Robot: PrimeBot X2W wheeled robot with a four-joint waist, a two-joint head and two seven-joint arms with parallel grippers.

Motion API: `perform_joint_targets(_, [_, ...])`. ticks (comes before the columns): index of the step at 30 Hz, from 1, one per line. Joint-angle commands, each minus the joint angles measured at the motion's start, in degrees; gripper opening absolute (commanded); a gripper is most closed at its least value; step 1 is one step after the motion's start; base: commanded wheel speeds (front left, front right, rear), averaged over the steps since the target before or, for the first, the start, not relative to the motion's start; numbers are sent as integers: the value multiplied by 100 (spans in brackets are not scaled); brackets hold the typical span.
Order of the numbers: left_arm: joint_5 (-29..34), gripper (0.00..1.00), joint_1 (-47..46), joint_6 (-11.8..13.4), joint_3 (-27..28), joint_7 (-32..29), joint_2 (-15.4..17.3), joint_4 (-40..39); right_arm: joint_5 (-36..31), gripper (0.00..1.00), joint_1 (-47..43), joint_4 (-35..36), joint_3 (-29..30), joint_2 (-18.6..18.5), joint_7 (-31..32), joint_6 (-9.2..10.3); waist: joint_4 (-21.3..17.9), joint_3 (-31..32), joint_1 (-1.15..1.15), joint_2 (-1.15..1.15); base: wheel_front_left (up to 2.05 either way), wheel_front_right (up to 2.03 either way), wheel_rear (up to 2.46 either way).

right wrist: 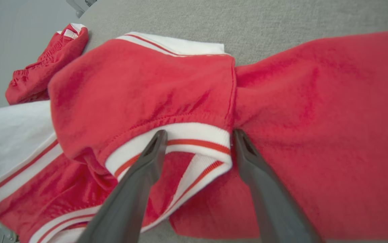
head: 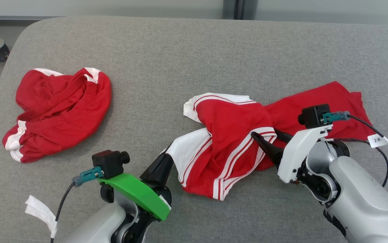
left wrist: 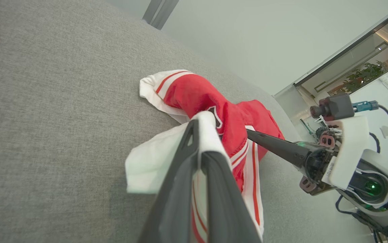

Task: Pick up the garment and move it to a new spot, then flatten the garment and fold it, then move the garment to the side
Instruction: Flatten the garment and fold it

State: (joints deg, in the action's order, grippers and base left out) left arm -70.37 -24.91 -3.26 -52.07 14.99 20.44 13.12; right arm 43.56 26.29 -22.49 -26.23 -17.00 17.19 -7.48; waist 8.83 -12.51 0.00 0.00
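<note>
While your left tool [head: 166, 160] pinches the white edge [left wrist: 153, 162] of the red-and-white garment [head: 234, 135], your right tool [right wrist: 200, 135] sits open, fingers [right wrist: 146, 162] straddling its striped hem [right wrist: 194, 143].

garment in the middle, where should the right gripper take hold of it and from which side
The striped cuff, where it folds up off the red cloth of the garment. Come from the near side, as the open right gripper points now: its fingers straddle that raised band and could likely close across it.
</note>
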Motion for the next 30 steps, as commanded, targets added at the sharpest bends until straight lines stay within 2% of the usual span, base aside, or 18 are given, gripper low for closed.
perform_joint_targets(1, [104,0,-104,-53,6,19,-40,48,115,35,93,-79,-97,38,-111,-2,12,-19,0,0,0,0,0])
perform_joint_targets(2, [135,0,-95,-63,12,20,-64,82,154,0,137,-111,-153,51,-203,-2,11,-21,0,0,0,0,0])
perform_joint_targets(8, [565,0,-106,-106,50,22,-69,230,188,0,317,-228,-158,-176,-1064,-2,-113,62,0,0,0,0,0])
perform_joint_targets(13, [776,0,-91,-207,-132,-44,-146,47,165,0,429,102,321,-721,-1550,-1,-477,241,0,0,0,0,0])
perform_joint_targets(18, [124,0,-254,-391,-454,-650,-509,-760,33,0,792,822,1042,-1317,-1497,-2,-867,385,0,0,0,0,0])
perform_joint_targets(20, [-289,0,-315,-418,-569,-988,-673,-1100,-107,0,1063,1078,1194,-1346,-1342,-2,-971,422,0,0,0,0,0])
perform_joint_targets(23, [-857,0,-412,-427,-671,-1393,-840,-1584,-442,0,1565,1206,1094,-1139,-1033,-2,-1017,398,0,0,0,0,0])
perform_joint_targets(26, [-1361,0,-377,-431,-661,-1623,-896,-1967,-727,0,2119,924,558,-581,-743,-2,-916,291,0,0,0,0,0])
perform_joint_targets(30, [-1852,0,-223,-432,-515,-1661,-898,-2117,-787,0,2668,82,-359,273,-695,-2,-494,104,0,0,0,0,0])
